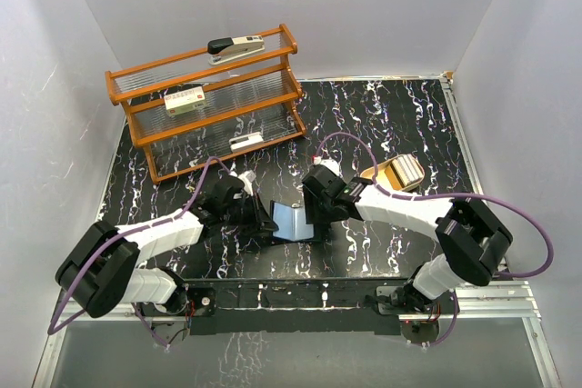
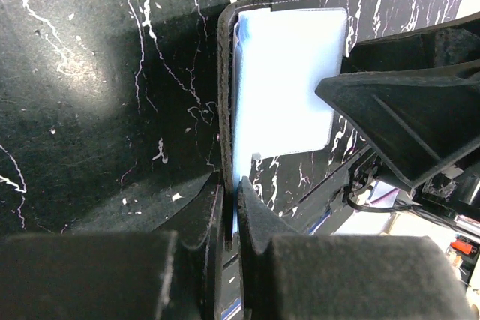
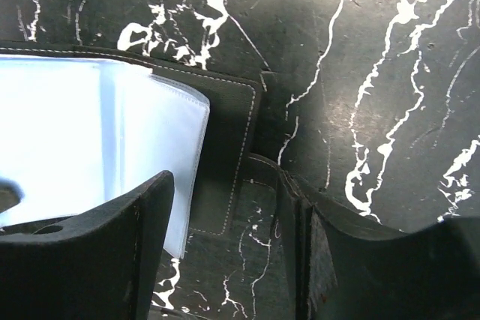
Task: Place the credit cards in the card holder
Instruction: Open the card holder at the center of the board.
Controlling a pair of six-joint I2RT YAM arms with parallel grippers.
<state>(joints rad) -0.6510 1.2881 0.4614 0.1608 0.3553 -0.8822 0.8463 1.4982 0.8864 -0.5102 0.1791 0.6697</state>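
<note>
The card holder (image 1: 293, 223) lies open at the table's near middle, its bluish lining up. In the left wrist view my left gripper (image 2: 231, 185) is shut on the holder's black cover flap (image 2: 224, 103) and holds that flap upright beside the lining (image 2: 285, 80). It shows in the top view (image 1: 265, 222) at the holder's left edge. My right gripper (image 3: 223, 181) is open over the holder's other black edge (image 3: 232, 133), next to the clear pocket (image 3: 97, 133); in the top view (image 1: 318, 215) it is at the holder's right. No credit card shows in any view.
A wooden rack (image 1: 209, 102) stands at the back left with a stapler (image 1: 236, 45) on top and a white box (image 1: 185, 100) on a shelf. A tan tray (image 1: 380, 173) holding a pale block (image 1: 406, 170) sits right of the holder, behind my right arm.
</note>
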